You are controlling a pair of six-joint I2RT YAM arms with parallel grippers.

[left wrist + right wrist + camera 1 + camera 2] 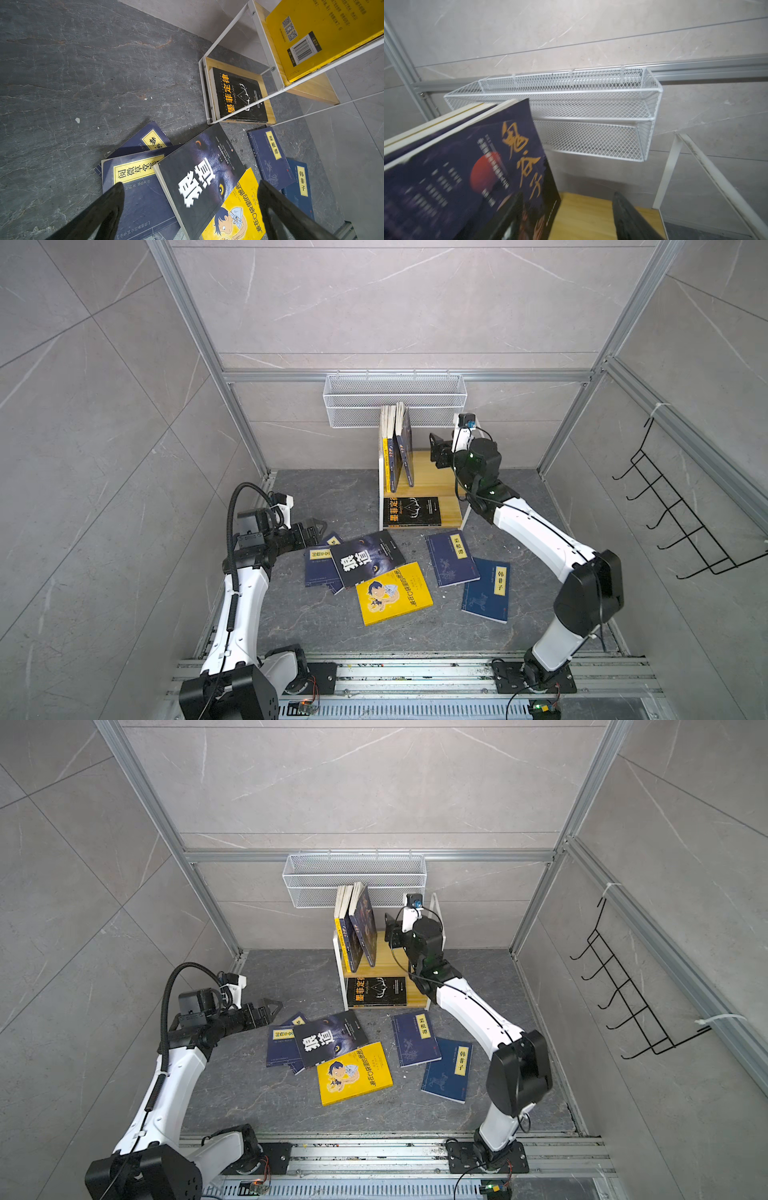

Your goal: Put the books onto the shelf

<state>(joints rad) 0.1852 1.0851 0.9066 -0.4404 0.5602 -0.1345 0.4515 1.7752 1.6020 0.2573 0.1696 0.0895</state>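
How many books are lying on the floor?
6. Left pile: one navy book, a second navy book peeking beneath it, the wolf book on top. Then the yellow cartoon book. Rightward, a third navy book and a blue book. Others may be hidden.

We see a small two-tier shelf [428, 472] of pale, smooth wooden boards in a white painted metal frame. The thin paperback books [392, 593] have paper covers with a slight sheen. The dark grey stone-look floor slab [324, 497] looks matt, veined and scuffed. The white mesh basket [395, 398] is coated wire.
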